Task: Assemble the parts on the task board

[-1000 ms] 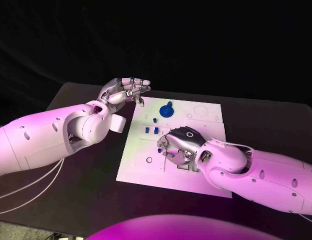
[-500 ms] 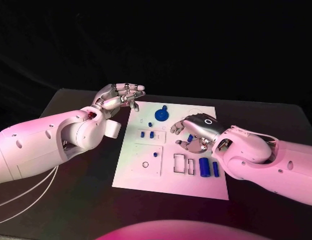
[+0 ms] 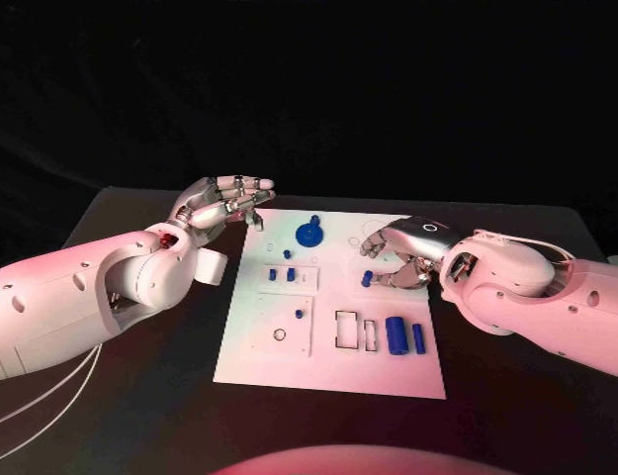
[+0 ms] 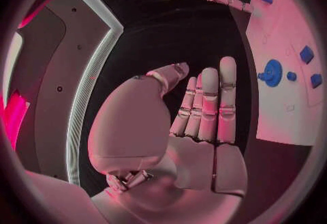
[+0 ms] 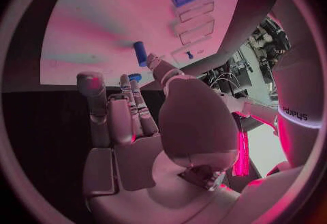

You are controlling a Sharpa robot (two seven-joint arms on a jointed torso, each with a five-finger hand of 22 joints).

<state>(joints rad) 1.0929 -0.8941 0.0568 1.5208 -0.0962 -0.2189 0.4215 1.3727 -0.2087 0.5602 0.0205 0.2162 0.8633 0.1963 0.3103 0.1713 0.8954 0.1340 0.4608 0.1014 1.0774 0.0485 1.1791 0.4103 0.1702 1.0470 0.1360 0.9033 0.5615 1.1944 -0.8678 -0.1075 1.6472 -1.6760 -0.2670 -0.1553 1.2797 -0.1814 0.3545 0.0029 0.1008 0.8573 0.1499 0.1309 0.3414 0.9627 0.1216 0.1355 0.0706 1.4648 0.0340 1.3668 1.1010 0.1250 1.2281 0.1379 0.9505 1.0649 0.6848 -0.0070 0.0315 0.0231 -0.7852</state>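
The white task board lies in the middle of the black table. A blue gear stands near its far edge, with small blue parts below it and two blue cylinders by the slots lower right. My right hand hovers over the board's far right part, fingers apart and holding nothing; a short blue piece lies just beside its fingertips. My left hand is raised off the board's far left corner, fingers straight, palm empty. The left wrist view shows the gear.
Rectangular slots and a small ring mark the board's near half. Black table surrounds the board. My left forearm lies along the board's left side, and my right forearm along its right.
My right hand has moved from the board's near slots toward its far right, uncovering the two blue cylinders. The left hand's fingers have kept their pose. The camera view has shifted.
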